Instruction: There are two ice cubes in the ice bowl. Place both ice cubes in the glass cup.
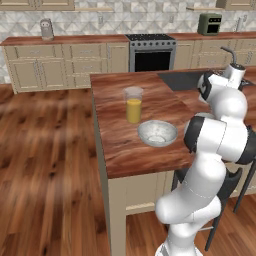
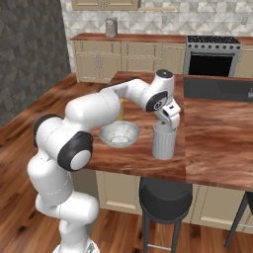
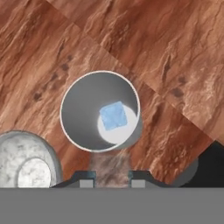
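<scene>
Hand view looks straight down the open mouth of the cup [image 3: 78,105], which stands upright on the counter [image 3: 175,52] with the bowl [image 3: 13,148] just beside it. One pale blue cube [image 3: 113,116] lies flat on the cup floor, off centre toward the wall nearest the gripper [image 3: 112,179]. The fingers [image 3: 87,177] stand close together with a narrow gap between them. That gap holds a blurred, translucent patch [image 3: 111,166], which is judged to be the second cube, pinched between the pads; its outline is too soft to be certain. The gripper is placed just beside the cup opening, so that a released cube could fall onto the counter rather than inside the rim. The right base view confirms the arrangement: the hand points down with the fingertips at the cup rim, and the bowl sits to one side, clear of the drop path. A low release height is judged deliberate, since a small, light cube can bounce off the rim if dropped from higher up. In the left base view, the tall glass [image 1: 133,105] with orange liquid stands behind the bowl, apart from the work. The task is judged nearly complete: one cube is delivered, and the other awaits release. The next step calls for shifting sideways over the cup before opening the fingers, because the held patch sits just outside the rim edge closest to the hand.
</scene>
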Controlling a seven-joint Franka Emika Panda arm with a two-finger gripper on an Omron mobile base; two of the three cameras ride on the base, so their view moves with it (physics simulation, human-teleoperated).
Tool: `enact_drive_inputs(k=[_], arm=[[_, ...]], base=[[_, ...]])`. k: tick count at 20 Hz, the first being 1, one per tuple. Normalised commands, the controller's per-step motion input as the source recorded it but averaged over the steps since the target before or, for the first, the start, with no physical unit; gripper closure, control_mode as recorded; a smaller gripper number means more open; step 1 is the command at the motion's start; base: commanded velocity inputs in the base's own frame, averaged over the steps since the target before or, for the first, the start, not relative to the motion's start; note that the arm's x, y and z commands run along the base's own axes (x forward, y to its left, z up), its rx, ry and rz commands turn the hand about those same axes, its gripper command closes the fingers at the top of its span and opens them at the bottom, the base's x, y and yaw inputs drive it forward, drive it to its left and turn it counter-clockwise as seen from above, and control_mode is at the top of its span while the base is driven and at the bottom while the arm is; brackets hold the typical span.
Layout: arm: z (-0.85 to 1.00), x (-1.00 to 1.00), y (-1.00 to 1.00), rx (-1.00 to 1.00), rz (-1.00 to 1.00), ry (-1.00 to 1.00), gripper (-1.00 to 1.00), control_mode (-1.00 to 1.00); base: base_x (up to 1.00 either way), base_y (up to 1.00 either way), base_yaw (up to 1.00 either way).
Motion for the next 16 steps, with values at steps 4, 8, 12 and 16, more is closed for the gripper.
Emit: enact_drive_inputs(k=[4, 8, 12, 16], arm=[[-0.24, 0.18, 0.03, -0.08, 0.0, 0.0, 1.0, -1.0], [-0.21, 0.36, 0.0, -0.05, 0.0, 0.0, 1.0, -1.0], [-0.15, 0.34, 0.0, -0.02, 0.0, 0.0, 1.0, -1.0], [-0.16, 0.31, 0.0, -0.01, 0.0, 0.0, 1.0, -1.0]], base=[[0.0, 0.0, 0.0], [0.0, 0.0, 0.0], [0.0, 0.0, 0.0], [0.0, 0.0, 0.0]])
